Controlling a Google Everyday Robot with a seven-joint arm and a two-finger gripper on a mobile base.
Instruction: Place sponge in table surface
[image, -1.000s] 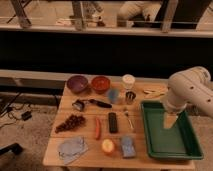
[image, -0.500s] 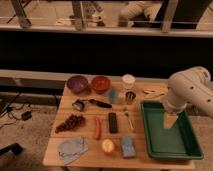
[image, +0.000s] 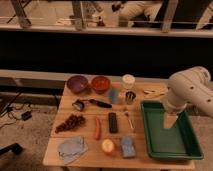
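Note:
The blue sponge lies flat on the wooden table near its front edge, just left of the green tray. My gripper hangs pointing down over the inside of the green tray, to the right of the sponge and above it, and apart from it. The white arm comes in from the right edge. I see nothing held in the gripper.
On the table stand a purple bowl, a red bowl, a white cup, a blue cup and a metal can. A brush, grapes, a black bar, an apple and a grey cloth lie nearer the front.

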